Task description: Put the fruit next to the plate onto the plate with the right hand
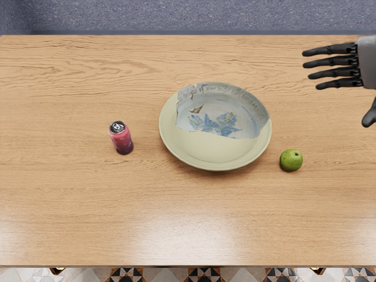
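Observation:
A small green apple [291, 160] lies on the wooden table just right of the plate's front right rim. The plate [182, 144] is cream with a blue leaf pattern and sits mid-table with nothing on it. My right hand [341, 73] comes in at the right edge, well behind and to the right of the apple. Its black fingers [329, 61] are stretched out flat toward the left and the thumb hangs below, holding nothing. The left arm does not show.
A red drink can [120, 137] stands upright left of the plate. The table's front edge runs along the bottom, with patterned floor tiles below it. A grey wall lies beyond the far edge.

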Tool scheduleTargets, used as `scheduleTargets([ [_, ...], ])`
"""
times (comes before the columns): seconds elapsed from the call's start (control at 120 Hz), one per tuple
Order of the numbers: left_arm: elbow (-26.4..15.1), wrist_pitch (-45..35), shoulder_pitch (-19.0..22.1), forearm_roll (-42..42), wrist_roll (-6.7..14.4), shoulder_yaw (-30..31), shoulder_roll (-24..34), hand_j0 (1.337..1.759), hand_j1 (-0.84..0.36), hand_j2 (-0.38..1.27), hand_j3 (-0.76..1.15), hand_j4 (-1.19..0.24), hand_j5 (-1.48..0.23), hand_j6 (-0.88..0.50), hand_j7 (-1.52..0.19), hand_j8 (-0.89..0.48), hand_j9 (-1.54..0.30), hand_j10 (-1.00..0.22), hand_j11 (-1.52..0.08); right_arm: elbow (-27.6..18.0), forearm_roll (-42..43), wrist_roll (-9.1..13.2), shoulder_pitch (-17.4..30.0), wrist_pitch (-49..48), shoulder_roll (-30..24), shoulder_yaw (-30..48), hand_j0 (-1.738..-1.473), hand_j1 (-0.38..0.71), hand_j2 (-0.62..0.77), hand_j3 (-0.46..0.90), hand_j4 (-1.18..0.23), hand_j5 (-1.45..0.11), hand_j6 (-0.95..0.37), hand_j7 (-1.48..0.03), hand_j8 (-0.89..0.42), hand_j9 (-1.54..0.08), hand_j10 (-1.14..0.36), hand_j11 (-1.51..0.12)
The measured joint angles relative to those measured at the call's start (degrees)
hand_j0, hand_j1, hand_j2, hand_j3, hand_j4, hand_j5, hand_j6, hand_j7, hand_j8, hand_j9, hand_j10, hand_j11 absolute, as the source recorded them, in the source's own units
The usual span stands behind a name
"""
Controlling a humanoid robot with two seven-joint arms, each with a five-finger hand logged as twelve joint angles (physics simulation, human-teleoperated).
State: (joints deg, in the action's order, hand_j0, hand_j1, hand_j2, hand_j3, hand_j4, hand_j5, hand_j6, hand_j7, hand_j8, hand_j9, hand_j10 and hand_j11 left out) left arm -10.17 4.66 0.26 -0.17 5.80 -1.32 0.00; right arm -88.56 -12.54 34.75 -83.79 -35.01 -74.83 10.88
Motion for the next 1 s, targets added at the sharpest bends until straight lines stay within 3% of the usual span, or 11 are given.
scheduleTargets([
  [0.108,0.0,0.0,0.0,0.0,0.0,-0.01,0.0,1.658,0.35,0.0,0.0,0.0,0.0,0.0,0.0,0.0,0.0,0.0,0.0,-1.28,0.08,0.16,-1.1,-0.05,0.34,-1.0,-1.658,-0.33,0.0,0.0,-0.02,-0.02,-0.02,-0.02,-0.02,-0.02,-0.02,-0.02],
  [0.233,-0.01,0.0,0.0,0.0,0.0,-0.01,0.0,1.658,0.35,0.0,0.0,0.0,0.0,0.0,0.0,0.0,0.0,0.0,0.0,0.83,2.53,0.22,-4.56,-0.07,6.9,-2.03,-1.658,-0.33,0.0,0.0,-0.02,-0.02,-0.02,-0.02,-0.02,-0.02,-0.02,-0.02],
  [0.275,-0.02,0.0,0.0,0.0,0.0,-0.01,0.0,1.658,0.35,0.0,0.0,0.0,0.0,0.0,0.0,0.0,0.0,0.0,0.0,1.33,5.19,0.23,-9.99,0.03,9.65,-6.26,-1.658,-0.33,0.0,0.0,-0.02,-0.02,-0.02,-0.02,-0.02,-0.02,-0.02,-0.02],
  [0.4,0.01,0.0,0.0,0.0,0.0,0.0,0.0,1.658,0.35,0.0,0.0,0.0,0.0,0.0,0.0,0.0,0.0,0.0,0.0,-1.16,11.7,0.25,-31.7,11.37,19.29,-31.87,-1.658,-0.33,-0.01,0.0,-0.02,-0.03,-0.02,-0.03,-0.02,-0.02,-0.02,-0.02],
  [0.492,0.01,0.0,0.0,0.0,0.0,0.01,0.0,1.658,0.35,0.0,0.0,0.0,0.0,0.0,0.0,0.0,0.0,0.0,0.0,-3.35,19.01,0.25,-37.9,16.51,22.12,-40.32,-1.658,-0.32,-0.01,0.0,-0.02,-0.03,-0.02,-0.03,-0.02,-0.03,-0.02,-0.03],
  [0.567,0.0,0.0,0.0,0.0,0.0,0.0,0.0,1.658,0.35,0.0,0.0,0.0,0.0,0.0,0.0,0.0,0.0,0.0,0.0,-4.77,24.78,0.25,-35.59,22.38,22.96,-43.1,-1.658,-0.32,-0.01,0.0,-0.02,-0.03,-0.02,-0.03,-0.02,-0.03,-0.02,-0.03],
  [0.683,0.0,0.0,0.0,0.0,0.0,0.0,0.0,1.658,0.35,0.0,0.0,0.0,0.0,0.0,0.0,0.0,0.0,0.0,0.0,-6.29,30.66,0.25,-26.58,36.81,25.77,-43.96,-1.658,-0.32,-0.01,0.0,-0.03,-0.03,-0.03,-0.03,-0.03,-0.03,-0.03,-0.03],
  [0.792,0.01,0.0,0.0,0.0,0.0,0.0,0.0,1.658,0.35,0.0,0.0,0.0,0.0,0.0,0.0,0.0,0.0,0.0,0.0,-8.88,32.54,0.25,-20.41,46.94,28.42,-43.44,-1.658,-0.32,-0.01,0.0,-0.03,-0.04,-0.03,-0.04,-0.03,-0.04,-0.03,-0.04],
  [1.0,-0.01,0.0,0.0,0.0,0.0,0.0,0.0,1.658,0.35,0.0,0.0,0.0,0.0,0.0,0.0,0.0,0.0,0.0,0.0,-11.1,33.6,0.25,-13.58,57.7,30.29,-42.83,-1.658,-0.32,0.0,0.0,-0.03,-0.03,-0.03,-0.03,-0.03,-0.03,-0.03,-0.03],
])
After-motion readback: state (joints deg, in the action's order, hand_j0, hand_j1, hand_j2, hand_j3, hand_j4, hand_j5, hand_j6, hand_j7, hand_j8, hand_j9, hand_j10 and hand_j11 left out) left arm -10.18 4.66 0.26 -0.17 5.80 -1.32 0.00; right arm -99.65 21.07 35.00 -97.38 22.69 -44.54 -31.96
